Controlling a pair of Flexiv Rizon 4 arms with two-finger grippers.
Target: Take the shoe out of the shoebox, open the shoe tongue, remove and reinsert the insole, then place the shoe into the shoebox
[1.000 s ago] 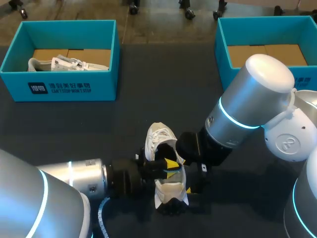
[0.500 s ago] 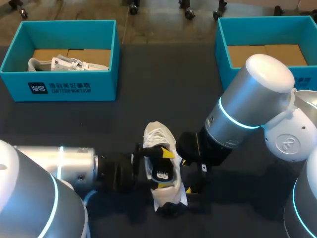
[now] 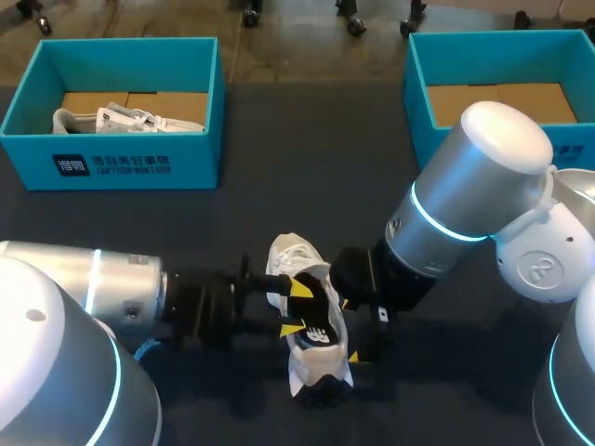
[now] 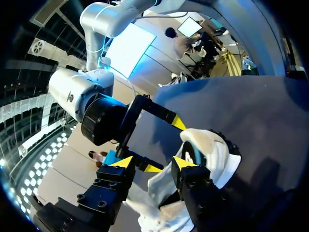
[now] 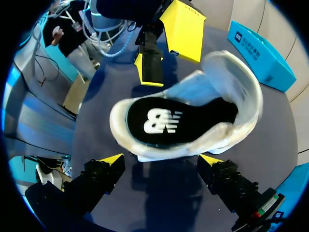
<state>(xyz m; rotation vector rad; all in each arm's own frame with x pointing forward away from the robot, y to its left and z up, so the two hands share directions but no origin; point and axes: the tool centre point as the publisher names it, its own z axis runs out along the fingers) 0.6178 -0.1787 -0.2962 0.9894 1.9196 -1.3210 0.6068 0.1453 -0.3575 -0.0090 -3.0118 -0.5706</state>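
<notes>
My left gripper point(image 4: 153, 163) and right gripper point(image 5: 161, 160) both gape beside the shoe point(image 5: 181, 121); 1 shoebox point(image 3: 112, 160) holds a second shoe point(image 3: 121, 119)

My left arm point(image 3: 102, 288) comes in from the left side and lies nearly level, with its wrist pointing toward the middle. The left end effector point(image 3: 297, 308) keeps its two yellow-tipped fingers point(image 4: 123, 162) apart, and they clamp nothing. My right arm point(image 3: 474, 186) slopes down steeply from the right side. The right end effector point(image 3: 349, 329) faces the left one, very near to it.
</notes>
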